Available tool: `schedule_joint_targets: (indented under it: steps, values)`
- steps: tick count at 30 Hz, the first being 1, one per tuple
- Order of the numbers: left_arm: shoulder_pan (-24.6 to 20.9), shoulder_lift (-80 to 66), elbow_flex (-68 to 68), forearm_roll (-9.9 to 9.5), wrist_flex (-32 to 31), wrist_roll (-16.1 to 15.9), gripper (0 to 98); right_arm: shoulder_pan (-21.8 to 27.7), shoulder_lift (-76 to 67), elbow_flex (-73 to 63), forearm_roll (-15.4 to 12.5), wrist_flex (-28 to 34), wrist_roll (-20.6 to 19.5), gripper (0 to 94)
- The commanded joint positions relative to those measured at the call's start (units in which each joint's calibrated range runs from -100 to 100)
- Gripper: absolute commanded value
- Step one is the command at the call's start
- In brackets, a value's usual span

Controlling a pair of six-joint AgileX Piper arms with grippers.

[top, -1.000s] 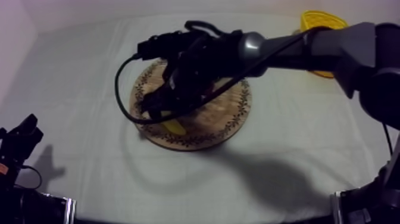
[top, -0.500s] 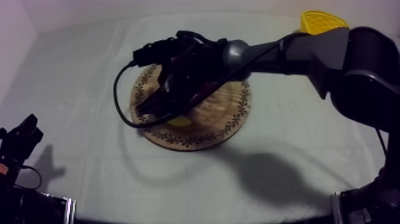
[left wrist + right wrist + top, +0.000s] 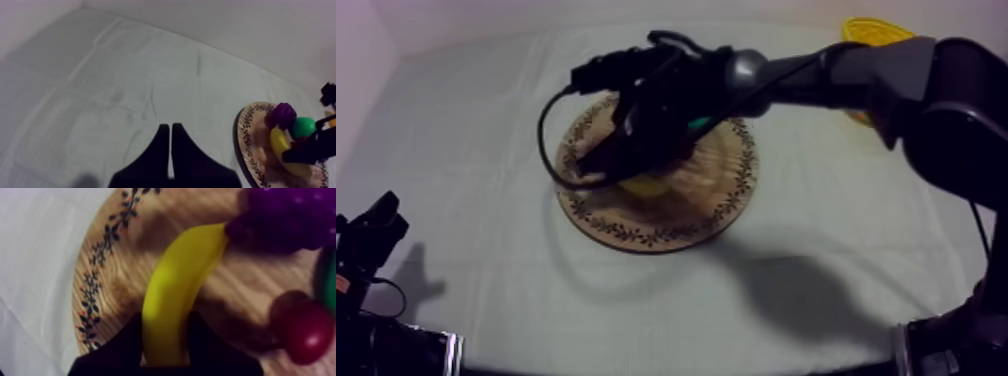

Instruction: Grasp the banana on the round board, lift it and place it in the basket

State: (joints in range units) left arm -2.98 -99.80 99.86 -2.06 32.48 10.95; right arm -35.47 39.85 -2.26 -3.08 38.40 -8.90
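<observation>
The yellow banana point(image 3: 175, 288) lies on the round wooden board point(image 3: 115, 253), its far tip against the purple grapes point(image 3: 290, 213). My right gripper point(image 3: 166, 320) is shut on the banana's near end, one black finger point(image 3: 125, 343) pressed to each side. From above, the right arm reaches over the board point(image 3: 726, 190), and a bit of banana point(image 3: 644, 186) peeks out under the right gripper point(image 3: 626, 175). The yellow basket point(image 3: 876, 30) stands at the far right, partly behind the arm. My left gripper point(image 3: 170, 137) is shut on nothing, resting low at the left point(image 3: 371, 225).
A small red fruit point(image 3: 305, 330) and a green pear point(image 3: 327, 283) sit on the board beside the banana. In the left wrist view the board point(image 3: 245, 135) carries grapes point(image 3: 283, 114), pear point(image 3: 303, 126) and banana point(image 3: 279, 140). Bare cloth surrounds the board.
The right gripper has shifted toward the far side of the board, and the visible yellow of the banana has moved with it. The left arm has stayed still.
</observation>
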Motion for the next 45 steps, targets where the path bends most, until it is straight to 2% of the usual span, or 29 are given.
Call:
schedule_joint_targets:
  steps: [1,8,16,30,37,45]
  values:
    - [0.0,0.0,0.0,-0.01,0.0,0.0,0.1,1.2,-3.4,-0.2,-0.9,1.4,0.8,14.6]
    - [0.0,0.0,0.0,-0.01,0.0,0.0,0.1,7.0,-14.0,-0.2,-3.2,8.4,3.1,13.7]
    - [0.0,0.0,0.0,-0.01,0.0,0.0,0.1,15.5,-24.4,1.5,-3.6,12.5,4.2,13.1]
    - [0.0,0.0,0.0,-0.01,0.0,0.1,0.1,32.8,-26.0,0.6,-3.3,12.6,8.0,12.1]
    - [0.0,0.0,0.0,-0.01,0.0,0.1,0.1,36.5,-23.8,3.5,-1.4,10.6,8.3,11.7]
    - [0.0,0.0,0.0,-0.01,0.0,0.1,0.1,39.4,-20.9,4.3,-1.3,8.9,8.8,12.1]
